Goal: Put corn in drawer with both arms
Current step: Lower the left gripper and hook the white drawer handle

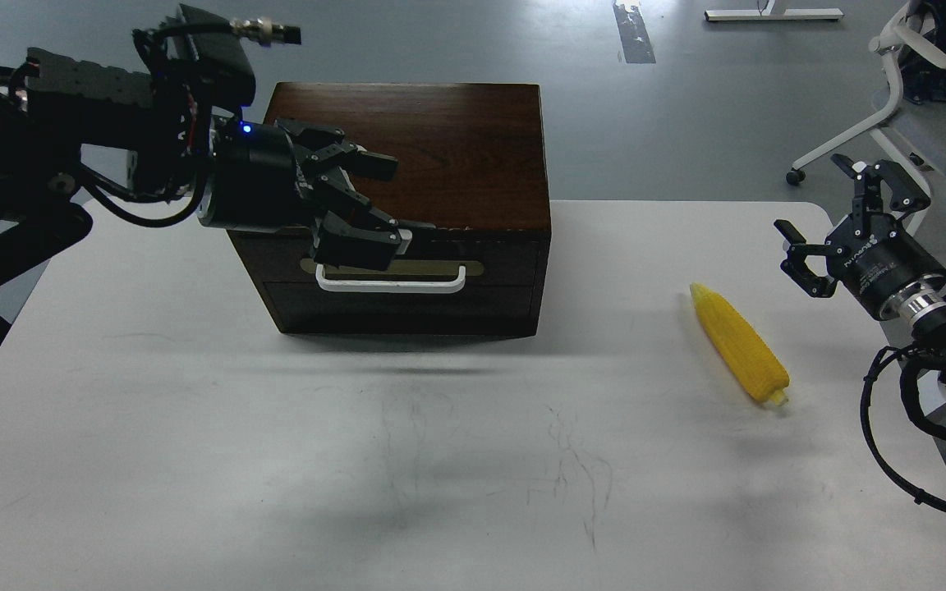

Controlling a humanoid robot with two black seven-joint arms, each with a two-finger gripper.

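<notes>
While corn (739, 342) lies diagonal, tip far-left, left hand (378, 203) spread, right hand (833, 215) spread

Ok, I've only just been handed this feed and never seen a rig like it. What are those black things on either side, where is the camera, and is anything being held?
The single picture comes from the robot's own head, looking forward and down at a white table. The black things are its two arms. Each ends in a two-finger gripper.

The left gripper is open, its fingers spread at the front of the dark brown wooden box, just above the white bar handle of the box's closed drawer. I cannot tell whether it touches the handle.

The right gripper is also open and holds nothing. It is up off the table, right of the bright yellow tapered corn cob, which lies alone on the table, right of the box.

So nothing is held yet.
</notes>
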